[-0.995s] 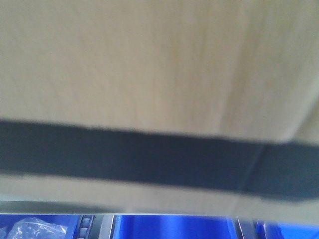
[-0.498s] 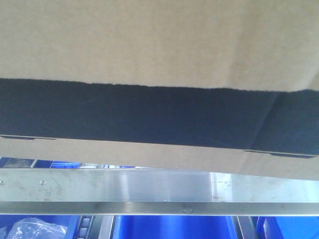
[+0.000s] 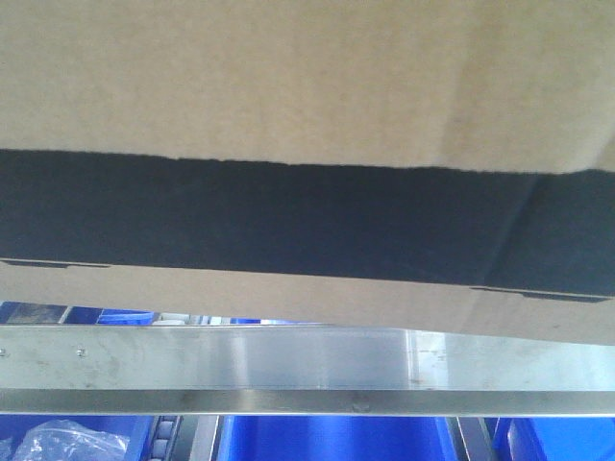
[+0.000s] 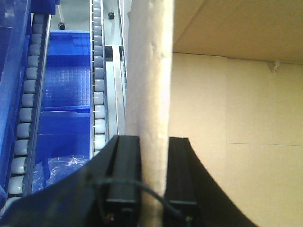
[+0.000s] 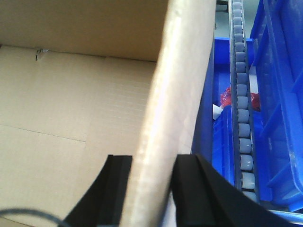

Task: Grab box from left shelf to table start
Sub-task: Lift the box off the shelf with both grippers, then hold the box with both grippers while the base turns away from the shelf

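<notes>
Left gripper (image 4: 152,146) clamps the box (image 3: 307,77) (one wall); right gripper (image 5: 152,163) likewise.

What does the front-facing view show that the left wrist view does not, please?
Only the front-facing view shows the black printed band and the brushed silver metal front rail. Only the left wrist view shows the left gripper clamping a box wall. Both show the large brown cardboard box and blue plastic bins.
</notes>
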You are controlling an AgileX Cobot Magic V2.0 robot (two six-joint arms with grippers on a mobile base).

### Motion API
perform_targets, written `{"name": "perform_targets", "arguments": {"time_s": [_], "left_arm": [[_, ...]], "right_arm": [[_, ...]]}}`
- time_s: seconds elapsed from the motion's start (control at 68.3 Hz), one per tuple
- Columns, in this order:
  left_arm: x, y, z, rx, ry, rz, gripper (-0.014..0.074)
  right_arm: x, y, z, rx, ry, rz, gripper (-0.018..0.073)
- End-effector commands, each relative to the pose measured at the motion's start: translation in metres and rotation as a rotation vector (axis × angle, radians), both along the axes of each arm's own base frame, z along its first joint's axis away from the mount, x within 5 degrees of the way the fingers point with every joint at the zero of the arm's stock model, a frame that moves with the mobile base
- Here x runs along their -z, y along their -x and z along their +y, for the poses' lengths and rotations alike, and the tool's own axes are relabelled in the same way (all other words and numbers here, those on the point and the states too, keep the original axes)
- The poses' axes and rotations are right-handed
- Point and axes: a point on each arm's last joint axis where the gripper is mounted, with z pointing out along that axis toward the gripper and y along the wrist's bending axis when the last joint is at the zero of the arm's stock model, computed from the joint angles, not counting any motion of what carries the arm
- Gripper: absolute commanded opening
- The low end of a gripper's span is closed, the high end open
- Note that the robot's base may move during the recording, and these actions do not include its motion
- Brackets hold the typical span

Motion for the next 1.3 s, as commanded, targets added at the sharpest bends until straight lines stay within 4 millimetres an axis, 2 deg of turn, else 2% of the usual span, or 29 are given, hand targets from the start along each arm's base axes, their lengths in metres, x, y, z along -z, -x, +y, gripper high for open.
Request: {"name": "perform_targets", "arguments": {"time_s": [0.0, 0.834, 1.288], "left_arm": [[-0.022, 0.005, -0.003, 0.045, 0.109, -0.138, -0.0092], [-0.021, 0.004, -0.004, 0.045, 0.106, -0.132, -0.0092], [-0.013, -0.018, -0.016, 0.044, 0.072, -0.068, -0.0092]], "right_arm": [[-0.026, 0.000, -0.002, 0.026, -0.003, -0.215, 0.0058], [-0.026, 0.000, -0.002, 0.026, -0.003, -0.215, 0.0058], [-0.026, 0.000, -0.002, 0.026, -0.003, -0.214, 0.0058]]}}
